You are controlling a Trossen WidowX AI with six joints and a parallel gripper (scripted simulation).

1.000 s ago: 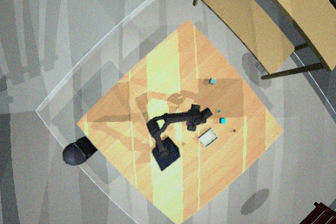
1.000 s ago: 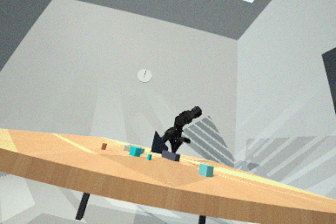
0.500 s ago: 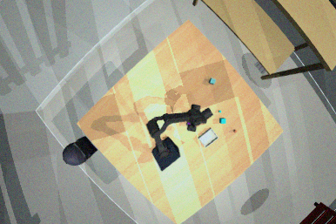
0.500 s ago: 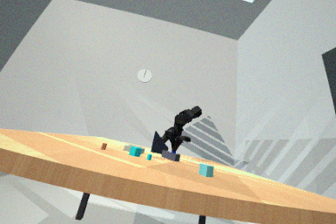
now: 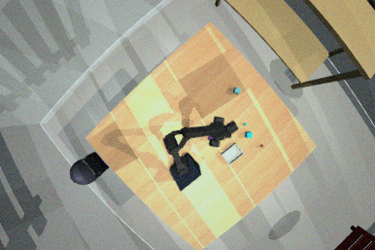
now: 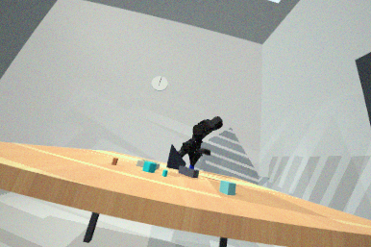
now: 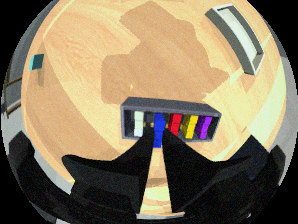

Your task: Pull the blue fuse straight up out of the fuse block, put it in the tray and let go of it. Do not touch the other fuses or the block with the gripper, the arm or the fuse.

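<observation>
Above block [image 7: 169, 104], hand [image 7: 158, 141] grips blue fuse [image 7: 158, 131].

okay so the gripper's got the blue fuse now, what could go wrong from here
1. The blue fuse sits between the white fuse and red fuse; a tilted pull could scrape them or the fuse block.
2. The gripper holds only the fuse's end, so it might slip.
3. The tray lies off to one side; a low carry could clip the block.

High overhead, 1 camera looks down on the whole counter [image 5: 146, 109]; another peers from low down across its edge; the wrist lens hovers close. All 3 share the fuse block [image 7: 169, 120].
</observation>
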